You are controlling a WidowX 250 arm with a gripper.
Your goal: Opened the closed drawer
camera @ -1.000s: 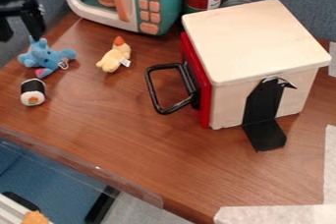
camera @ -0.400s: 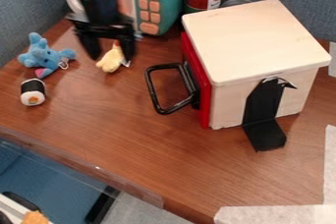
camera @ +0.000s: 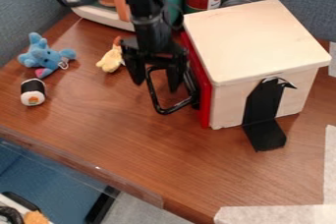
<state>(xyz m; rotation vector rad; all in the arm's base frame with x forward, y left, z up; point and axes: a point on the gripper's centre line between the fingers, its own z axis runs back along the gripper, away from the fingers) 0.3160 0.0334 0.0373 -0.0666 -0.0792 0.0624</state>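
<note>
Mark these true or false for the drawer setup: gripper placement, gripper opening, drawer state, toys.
1. The gripper is at the black handle on the red drawer front. True.
2. The gripper is shut. False: its two fingers stand apart.
3. The sushi-roll toy sits on the table, nearer the camera than the blue plush. True.
4. The red drawer front stands well out from the wooden box. False: it sits up against it, so the drawer looks closed.
5. The blue plush lies on top of the wooden box. False: it lies on the table.
</note>
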